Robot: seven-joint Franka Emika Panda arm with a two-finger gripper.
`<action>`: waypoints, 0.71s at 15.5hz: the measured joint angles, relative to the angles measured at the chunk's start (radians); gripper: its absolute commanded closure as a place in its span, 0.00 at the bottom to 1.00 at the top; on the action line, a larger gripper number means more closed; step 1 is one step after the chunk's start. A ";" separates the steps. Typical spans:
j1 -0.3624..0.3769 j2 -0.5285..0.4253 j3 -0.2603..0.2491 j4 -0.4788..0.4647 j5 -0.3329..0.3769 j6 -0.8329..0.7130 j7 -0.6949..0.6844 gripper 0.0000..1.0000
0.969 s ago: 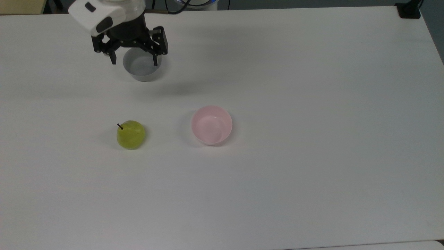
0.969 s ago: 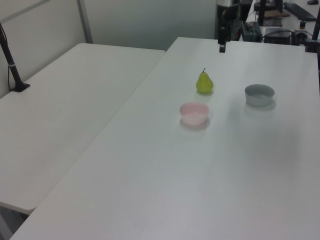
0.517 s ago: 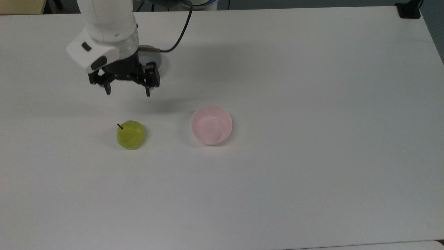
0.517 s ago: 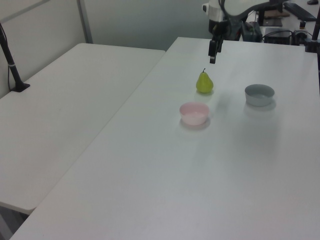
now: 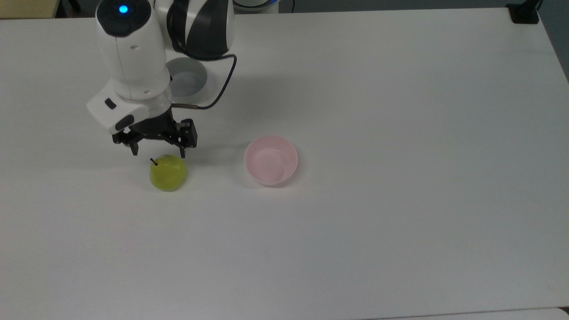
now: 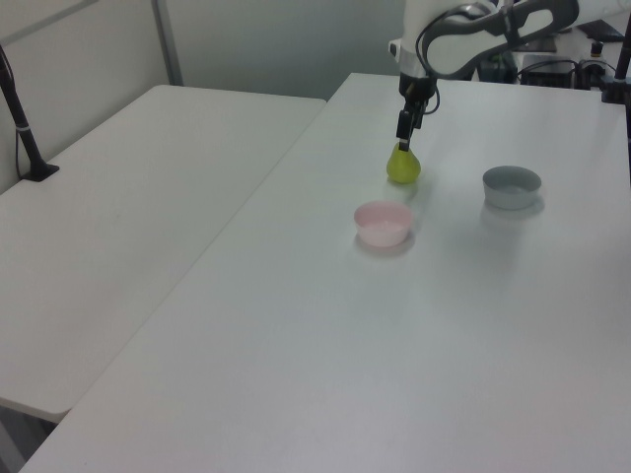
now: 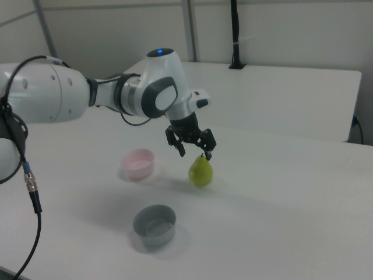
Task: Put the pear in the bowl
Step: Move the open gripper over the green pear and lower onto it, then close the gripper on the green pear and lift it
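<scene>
Across the top view from left to right: the gripper [image 5: 158, 152] hangs at the pear's twelve o'clock, its two dark fingers spread apart and holding nothing, their tips just above the fruit's upper edge. The pear [image 5: 167, 172] stands upright on the white table [image 5: 400, 231], stem at roughly its ten o'clock in the top view, and nothing grips it. At the pear's three o'clock, well apart from it, sits the pink bowl [image 5: 270, 160], with nothing in it. The grey bowl [image 5: 186, 82] lies at the pear's twelve o'clock, beyond the gripper and partly behind the arm. In the right view the order runs the other way (pink bowl [image 7: 138, 164] on the right view's left, pear [image 7: 200, 170] on its right), and there the open gripper [image 7: 194, 150] hovers just above the stem, seemingly not touching the fruit. I judge the task to be at its approach stage: nothing is finished, and what remains is to lower around the pear, close on it, lift it, carry it towards three o'clock and set it in the pink bowl. No brand, label or writing can be read anywhere; a blue light glows on top of the arm.
</scene>
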 measured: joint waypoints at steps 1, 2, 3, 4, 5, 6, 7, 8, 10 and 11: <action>0.000 0.015 0.000 0.000 0.000 0.017 0.000 0.00; 0.000 0.030 0.000 0.000 -0.001 0.033 0.000 0.00; 0.000 0.043 0.000 0.000 -0.001 0.047 0.000 0.00; 0.000 0.054 0.000 0.000 -0.001 0.057 0.000 0.00; 0.000 0.064 0.000 0.000 -0.001 0.068 0.000 0.00; 0.000 0.073 0.000 0.000 -0.001 0.076 0.000 0.00; 0.000 0.079 0.000 0.000 -0.001 0.083 -0.001 0.00; 0.000 0.083 0.000 0.000 -0.001 0.086 -0.001 0.06; 0.000 0.088 0.000 -0.001 -0.001 0.087 -0.001 0.19; 0.000 0.089 0.000 -0.001 -0.001 0.089 -0.001 0.30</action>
